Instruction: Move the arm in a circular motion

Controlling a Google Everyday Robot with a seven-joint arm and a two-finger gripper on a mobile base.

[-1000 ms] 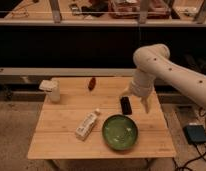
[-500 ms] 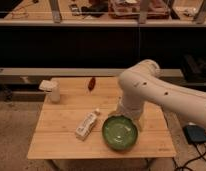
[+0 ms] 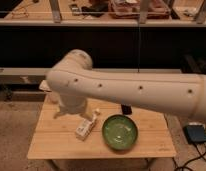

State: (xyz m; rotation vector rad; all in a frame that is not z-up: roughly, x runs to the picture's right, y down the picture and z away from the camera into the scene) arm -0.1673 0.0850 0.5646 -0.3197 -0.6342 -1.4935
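Where the arm bends down, its gripper hangs above the table.

Wooden tabletop holds green bowl, white bottle lying flat, small dark object; claw over left side.

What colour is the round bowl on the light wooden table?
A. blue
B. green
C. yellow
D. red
B: the round bowl on the light wooden table is plainly green inside and out. The thick cream-white arm crosses the view, and its gripper hangs over the table's left part, away from the bowl.
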